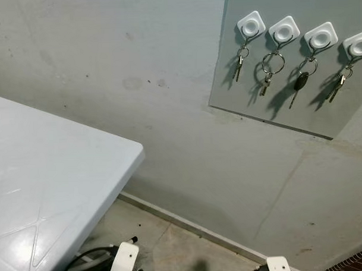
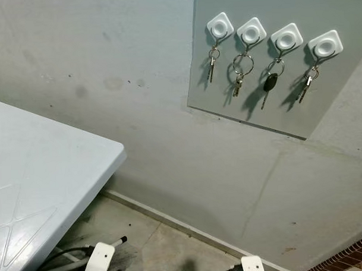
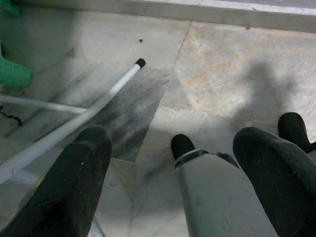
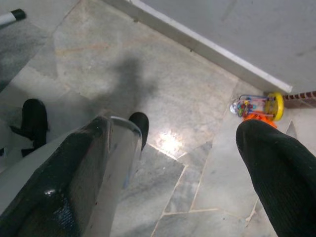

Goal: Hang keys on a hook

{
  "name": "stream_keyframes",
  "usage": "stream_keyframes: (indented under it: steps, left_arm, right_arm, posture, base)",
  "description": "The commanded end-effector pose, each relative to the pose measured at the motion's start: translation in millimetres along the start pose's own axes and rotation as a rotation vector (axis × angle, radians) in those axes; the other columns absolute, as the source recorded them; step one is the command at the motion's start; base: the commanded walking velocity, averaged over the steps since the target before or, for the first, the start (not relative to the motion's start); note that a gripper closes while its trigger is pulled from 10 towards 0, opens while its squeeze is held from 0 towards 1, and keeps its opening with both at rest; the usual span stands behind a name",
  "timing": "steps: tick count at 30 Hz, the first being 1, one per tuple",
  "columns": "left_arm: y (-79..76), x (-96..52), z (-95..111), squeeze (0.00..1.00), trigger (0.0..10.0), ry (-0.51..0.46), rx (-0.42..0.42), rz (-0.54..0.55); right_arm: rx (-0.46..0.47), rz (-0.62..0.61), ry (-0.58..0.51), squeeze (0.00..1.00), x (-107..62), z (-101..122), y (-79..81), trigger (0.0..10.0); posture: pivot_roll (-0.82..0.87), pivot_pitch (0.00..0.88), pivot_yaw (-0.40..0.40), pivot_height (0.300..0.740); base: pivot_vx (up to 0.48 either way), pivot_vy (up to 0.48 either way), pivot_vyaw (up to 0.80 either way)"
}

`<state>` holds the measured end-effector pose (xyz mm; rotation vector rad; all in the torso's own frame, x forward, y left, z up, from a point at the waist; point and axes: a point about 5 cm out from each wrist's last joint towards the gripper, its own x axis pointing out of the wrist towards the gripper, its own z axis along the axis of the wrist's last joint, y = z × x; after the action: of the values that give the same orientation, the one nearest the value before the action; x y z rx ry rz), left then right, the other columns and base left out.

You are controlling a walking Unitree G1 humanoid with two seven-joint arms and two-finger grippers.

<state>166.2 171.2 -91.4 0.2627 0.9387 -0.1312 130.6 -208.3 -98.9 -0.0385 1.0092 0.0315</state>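
Four keys (image 1: pixel 300 82) are hanging on hooks (image 1: pixel 285 31). Left gripper (image 3: pixel 173 168) and right gripper (image 4: pixel 182 163) are hanging low, fingers spread, holding nothing.

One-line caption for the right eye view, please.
Four white square hooks on a grey wall panel, each holding keys, above a white table.

The wall (image 1: pixel 107 67) was grey with faint darker stains. The board (image 1: pixel 311 107) was a smoother grey, its four hooks (image 1: pixel 251 25) white. The keys (image 1: pixel 240 62) were silver, one (image 1: pixel 300 82) black-headed. The table (image 1: pixel 45 176) was white with moulded lines. The floor (image 4: pixel 148 64) was mottled grey and tan stone. The toy (image 4: pixel 256 106) was yellow, orange and multicoloured. The fingers (image 3: pixel 79 173) were black.
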Motion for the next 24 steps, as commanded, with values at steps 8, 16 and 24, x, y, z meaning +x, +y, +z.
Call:
stream_keyframes:
  steps: [8,16,24]
  left_arm:
    - [7.8,0.3,0.4,0.00,10.0,0.009,-0.047,0.025]
    - [6.8,2.5,9.4,0.00,10.0,-0.011,-0.031,0.014]
    - [2.1,1.3,2.9,0.00,10.0,0.013,-0.004,-0.009]
  right_arm:
    - [0.010,-0.014,0.027,0.00,1.1,-2.0,4.3,10.0]
    - [-0.021,-0.026,0.050,0.00,1.6,-2.3,4.0,10.0]
    - [0.008,-0.024,0.055,0.00,0.9,-6.4,6.5,10.0]
  posture:
    - [0.01,0.000,-0.003,0.740]
    - [0.01,0.000,-0.001,0.740]
    - [-0.01,0.000,0.007,0.740]
  base:
    - [0.000,0.000,0.00]
    - [0.000,0.000,-0.13]
    - [0.000,0.000,-0.67]
